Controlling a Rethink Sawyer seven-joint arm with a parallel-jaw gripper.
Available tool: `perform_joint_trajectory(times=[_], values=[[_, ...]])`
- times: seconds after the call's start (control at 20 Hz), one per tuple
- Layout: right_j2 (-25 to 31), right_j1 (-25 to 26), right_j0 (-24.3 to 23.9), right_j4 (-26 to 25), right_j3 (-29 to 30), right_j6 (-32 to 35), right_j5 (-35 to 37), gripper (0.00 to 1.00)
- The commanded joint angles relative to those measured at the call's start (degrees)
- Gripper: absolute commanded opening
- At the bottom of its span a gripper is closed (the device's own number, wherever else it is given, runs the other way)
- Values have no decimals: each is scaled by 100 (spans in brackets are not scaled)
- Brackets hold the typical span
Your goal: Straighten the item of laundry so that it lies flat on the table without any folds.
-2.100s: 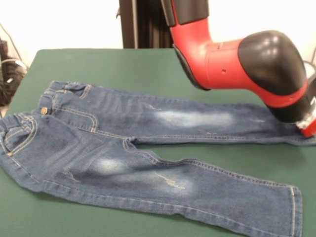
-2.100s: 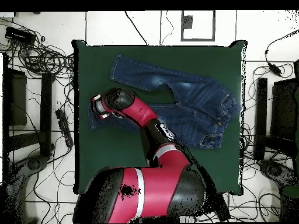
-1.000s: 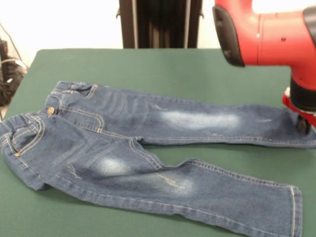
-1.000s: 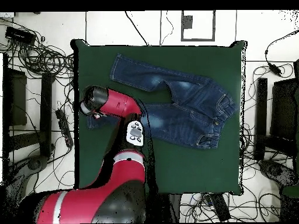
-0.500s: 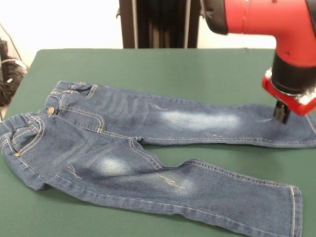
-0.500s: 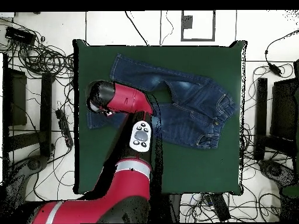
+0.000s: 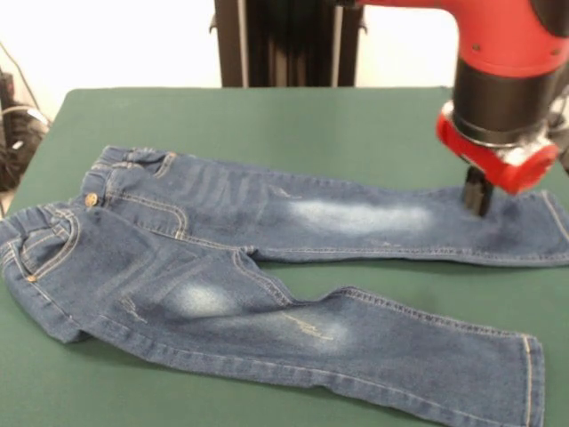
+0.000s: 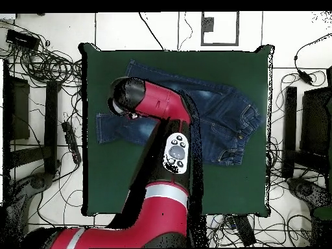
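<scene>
The item of laundry (image 7: 222, 267) is a small pair of blue jeans with pale faded patches, spread on the green table (image 7: 267, 116). Its waistband lies at the left and is slightly bunched there. Both legs run to the right and lie apart. My gripper (image 7: 477, 191) hangs from the red wrist just above the far leg, short of that leg's hem, and holds no cloth. In the overhead view the arm's wrist (image 8: 126, 100) covers part of the jeans (image 8: 220, 123), and the gripper itself is hidden beneath it.
The red arm (image 8: 170, 152) reaches across the table (image 8: 227, 188) from the bottom edge in the overhead view. Cables (image 8: 39, 65) and dark equipment lie on the floor around the table's sides.
My gripper pulled the far leg's hem toward the right, let it go, then rose and moved left along that leg. The jeans have lain still for the last second.
</scene>
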Motion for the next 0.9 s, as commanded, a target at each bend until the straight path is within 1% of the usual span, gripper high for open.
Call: perform_joint_trajectory(times=[0.05,0.25,0.45,0.7,0.9], values=[[-154,610,-245,-492,-710,505,180,0],[-276,925,-305,-582,-1262,732,161,0],[-207,1094,-375,-540,-1541,863,-10,0],[-192,1384,-323,-326,-1939,1276,-169,0],[-337,1611,-170,-164,-2273,1747,-155,0]])
